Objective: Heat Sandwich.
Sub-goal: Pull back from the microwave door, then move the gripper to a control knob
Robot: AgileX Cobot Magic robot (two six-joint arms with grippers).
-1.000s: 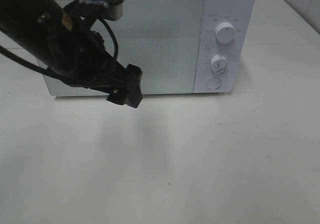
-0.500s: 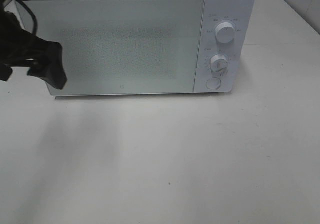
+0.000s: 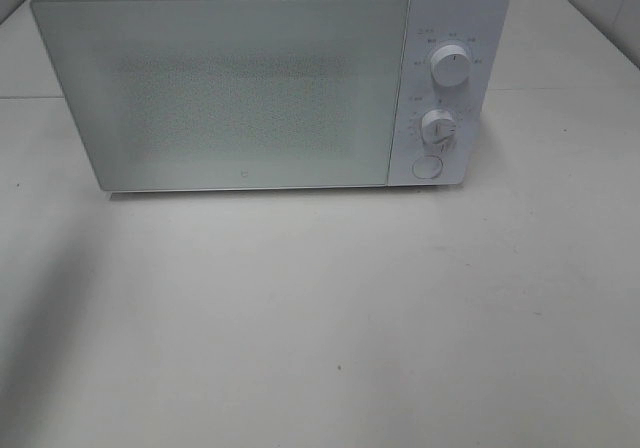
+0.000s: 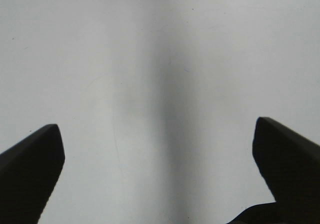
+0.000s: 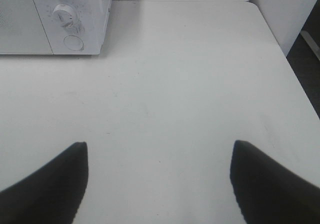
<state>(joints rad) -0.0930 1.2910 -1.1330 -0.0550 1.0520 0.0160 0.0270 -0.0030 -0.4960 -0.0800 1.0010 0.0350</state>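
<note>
The sandwich is out of view. A white microwave (image 3: 250, 88) stands at the back of the table with its door shut; two dials (image 3: 450, 66) and a round button (image 3: 427, 167) sit on its right panel. In the right wrist view the microwave (image 5: 60, 19) shows at one corner. My left gripper (image 4: 157, 144) is open over bare table, nothing between its dark fingers (image 4: 30, 164). My right gripper (image 5: 159, 169) is open as well, over bare table off the microwave's dial side. Neither arm shows in the exterior high view.
The white table (image 3: 350, 318) spreads in front of the microwave. In the right wrist view the table edge (image 5: 295, 84) drops off to a dark floor, with a pale grey panel along the edge.
The left arm, which stood in front of the microwave door, has drawn away to the left and left the exterior high view. The door is shut and fully visible.
</note>
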